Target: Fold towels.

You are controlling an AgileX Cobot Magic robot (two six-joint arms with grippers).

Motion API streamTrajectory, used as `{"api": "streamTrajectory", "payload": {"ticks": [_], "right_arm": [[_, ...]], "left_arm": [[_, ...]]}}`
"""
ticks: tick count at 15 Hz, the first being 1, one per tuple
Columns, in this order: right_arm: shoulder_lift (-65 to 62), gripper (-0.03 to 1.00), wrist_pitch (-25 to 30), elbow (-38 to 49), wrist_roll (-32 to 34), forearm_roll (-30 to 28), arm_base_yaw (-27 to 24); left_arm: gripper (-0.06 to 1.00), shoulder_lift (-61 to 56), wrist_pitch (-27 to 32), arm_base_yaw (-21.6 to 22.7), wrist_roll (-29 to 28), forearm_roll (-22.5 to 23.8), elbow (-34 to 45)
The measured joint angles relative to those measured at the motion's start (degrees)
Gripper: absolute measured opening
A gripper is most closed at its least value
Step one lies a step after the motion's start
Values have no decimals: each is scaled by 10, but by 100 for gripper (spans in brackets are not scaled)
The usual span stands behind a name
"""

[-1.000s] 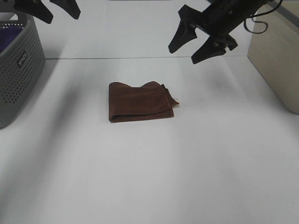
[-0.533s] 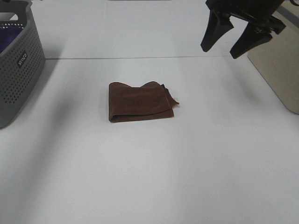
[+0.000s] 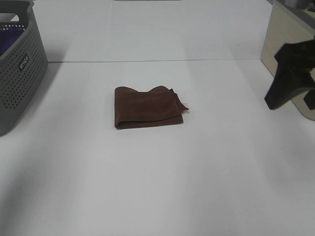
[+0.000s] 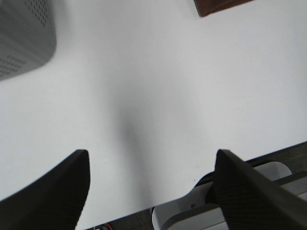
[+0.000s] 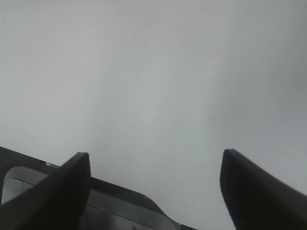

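Towel: the dark reddish-brown towel (image 3: 147, 107) lies folded into a rough rectangle near the middle of the white bench (image 3: 157, 187), touched by neither claw; one corner of it shows in the left wrist view (image 4: 218, 6).
Left claw: the left claw (image 4: 151, 184) hangs above bare bench, jaws spread wide, holding nothing.
Right claw: the right claw (image 5: 156, 189) is over bare bench at the right edge, jaws apart and empty.
Basket: a grey perforated basket (image 3: 19, 69) stands at the far left, well apart from the towel.
Box: a beige box (image 3: 285, 49) sits at the right, behind the right claw.

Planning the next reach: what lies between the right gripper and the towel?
Only bare table, in the high view, between the right gripper and the towel.
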Motion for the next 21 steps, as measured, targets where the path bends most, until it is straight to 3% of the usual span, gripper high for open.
{"api": "streamTrajectory", "payload": {"ticks": [6, 7, 13, 17, 21], "right_arm": [[-255, 71, -60, 215, -2, -24, 0], [-345, 71, -76, 277, -6, -26, 0], [-521, 71, -68, 293, -20, -20, 0], [-536, 71, -10, 301, -21, -25, 0], [-536, 71, -9, 302, -28, -27, 0]], "left_arm": [[69, -239, -10, 0, 12, 3, 203], [69, -333, -19, 0, 34, 3, 248], [69, -486, -74, 0, 68, -6, 331], [69, -493, -80, 0, 105, -26, 331], [69, -493, -80, 0, 115, -33, 331]]}}
